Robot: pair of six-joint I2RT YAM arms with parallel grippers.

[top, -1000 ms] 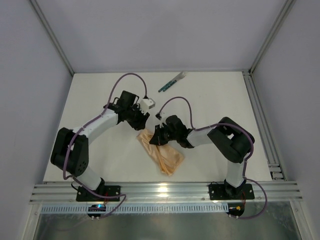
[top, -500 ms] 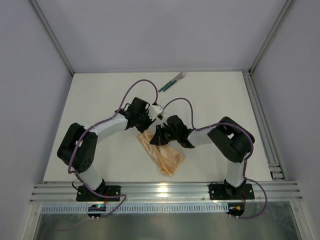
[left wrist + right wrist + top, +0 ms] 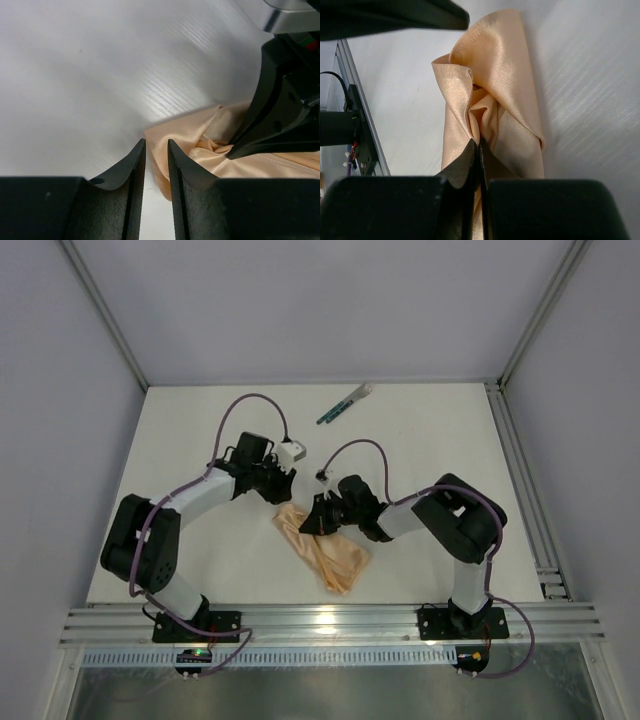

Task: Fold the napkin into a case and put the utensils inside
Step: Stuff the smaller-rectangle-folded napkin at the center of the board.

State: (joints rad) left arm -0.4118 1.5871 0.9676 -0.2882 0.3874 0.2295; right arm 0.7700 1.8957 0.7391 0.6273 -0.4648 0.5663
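The peach-tan napkin [image 3: 328, 552] lies as a bunched, partly folded strip running from mid-table toward the near edge. My right gripper [image 3: 308, 524] is shut on a pleat at its upper end; in the right wrist view the jaws [image 3: 479, 142] pinch cloth [image 3: 505, 75] that gathers into them. My left gripper [image 3: 284, 492] hovers just beyond that end. Its jaws [image 3: 156, 145] stand a narrow gap apart over the napkin's corner [image 3: 185, 135], with nothing clamped. The utensils [image 3: 345, 403], green-handled with pale ends, lie together near the far edge.
White walls close off the back and both sides of the table. A metal rail [image 3: 320, 622] runs along the near edge and another [image 3: 522, 480] along the right side. The two arms' wrists sit close together over the napkin's upper end.
The left gripper swung right toward the right gripper, then came back left and narrowed. The right gripper kept its pinch and shifted slightly toward the near edge.
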